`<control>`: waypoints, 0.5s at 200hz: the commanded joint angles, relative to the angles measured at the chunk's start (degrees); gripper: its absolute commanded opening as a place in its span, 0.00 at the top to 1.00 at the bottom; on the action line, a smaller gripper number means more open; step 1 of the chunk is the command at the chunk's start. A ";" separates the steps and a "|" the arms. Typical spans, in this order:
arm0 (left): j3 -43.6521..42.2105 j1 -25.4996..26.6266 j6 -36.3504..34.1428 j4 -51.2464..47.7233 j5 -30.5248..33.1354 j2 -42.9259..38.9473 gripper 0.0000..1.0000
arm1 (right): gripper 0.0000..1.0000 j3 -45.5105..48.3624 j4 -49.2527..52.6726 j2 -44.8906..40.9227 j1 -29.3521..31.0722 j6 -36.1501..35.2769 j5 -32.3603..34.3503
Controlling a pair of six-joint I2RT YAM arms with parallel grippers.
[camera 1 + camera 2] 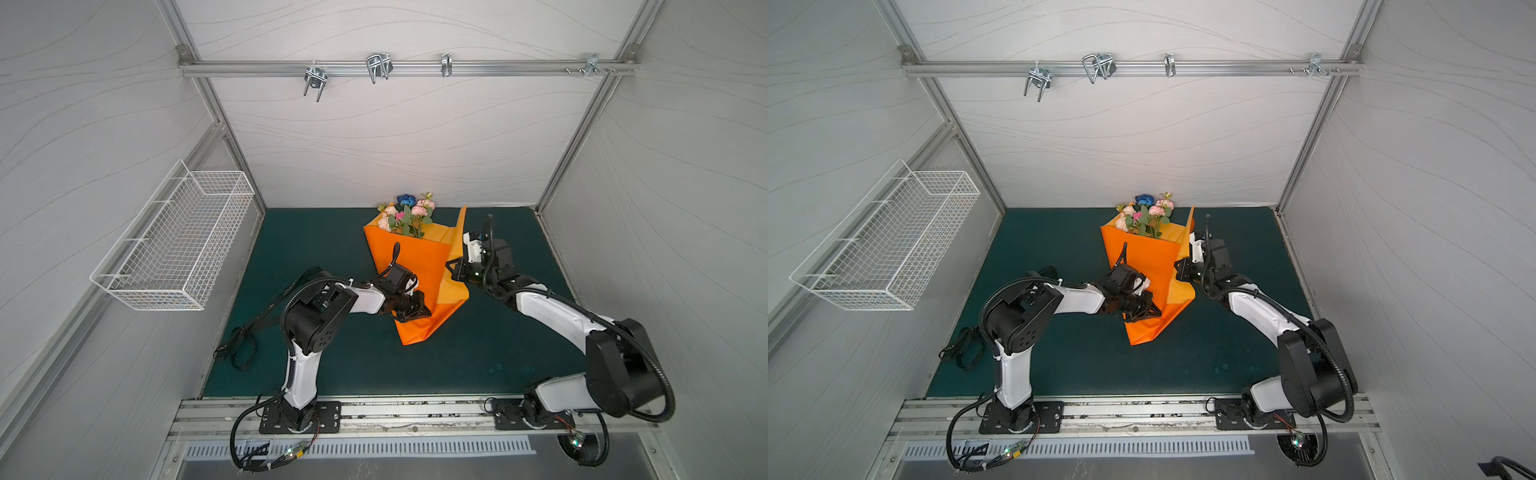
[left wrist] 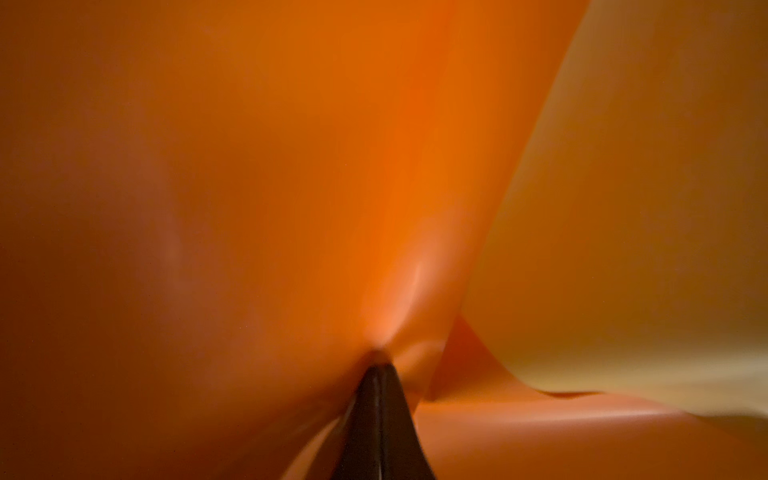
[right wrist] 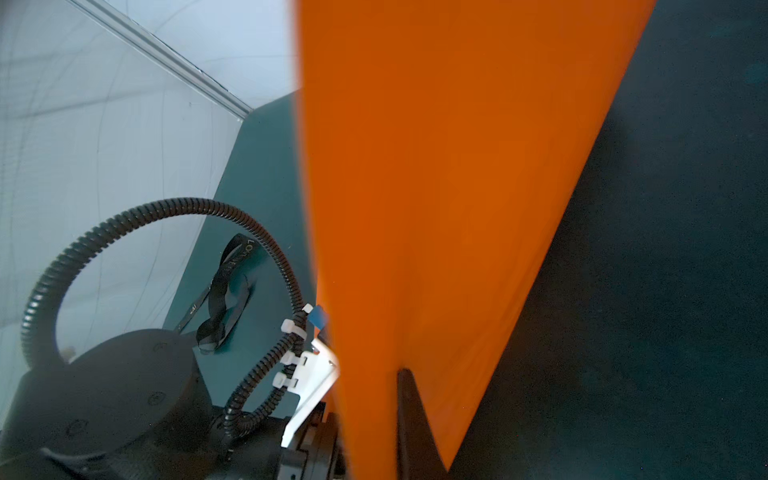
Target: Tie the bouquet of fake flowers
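The bouquet of fake flowers (image 1: 407,216) (image 1: 1145,216) lies at the far middle of the green tabletop (image 1: 332,365), close to the back wall. Its peach and pink blooms, one blue rose (image 1: 406,200) and green leaves stick out of the far, open end of the orange wrapping paper (image 1: 415,266) (image 1: 1142,266). The stems are hidden inside the paper. The paper is folded loosely around them into a cone that narrows toward the near side. One flap stands up along its right edge.

The left pincer (image 1: 428,313) (image 1: 1156,311) reaches in from the left at the narrow near part of the cone. In the left wrist view its fingers (image 2: 376,399) are pressed together with the paper puckered at their tips, so it is closed on the paper. The right pincer (image 1: 451,266) (image 1: 1179,266) meets the paper's right edge further back. In the right wrist view the sheet runs down against one dark finger (image 3: 411,415) and covers the other, so this pincer is also clamped on the paper.

A black ribbon (image 1: 249,332) (image 1: 961,347) (image 3: 224,299) with pale lettering lies loose on the left side of the tabletop, well apart from the paper. A white wire basket (image 1: 174,245) hangs on the left wall.
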State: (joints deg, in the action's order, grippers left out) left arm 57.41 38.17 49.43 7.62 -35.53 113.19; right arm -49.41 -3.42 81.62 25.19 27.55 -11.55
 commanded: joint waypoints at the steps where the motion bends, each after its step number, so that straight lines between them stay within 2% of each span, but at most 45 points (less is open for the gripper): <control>1: -0.36 1.03 -0.39 -0.04 0.30 -2.00 1.00 | 1.00 -2.45 9.48 1.31 0.50 -0.06 7.52; 36: -0.39 1.80 -0.50 -0.66 0.38 -3.83 1.00 | 0.95 -0.54 12.11 0.04 0.47 1.15 12.15; 71: 0.51 3.23 -1.77 -2.13 -0.47 -3.82 1.00 | 0.89 0.00 12.82 -0.10 0.09 0.60 13.48; 100: -0.18 3.44 -2.47 -2.96 -1.16 -3.16 1.00 | 0.87 0.32 12.18 1.22 -1.37 0.00 12.84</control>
State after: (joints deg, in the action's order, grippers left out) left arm 56.88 41.23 48.71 5.87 -35.68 110.41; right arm -49.52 7.79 82.26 25.12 28.42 0.43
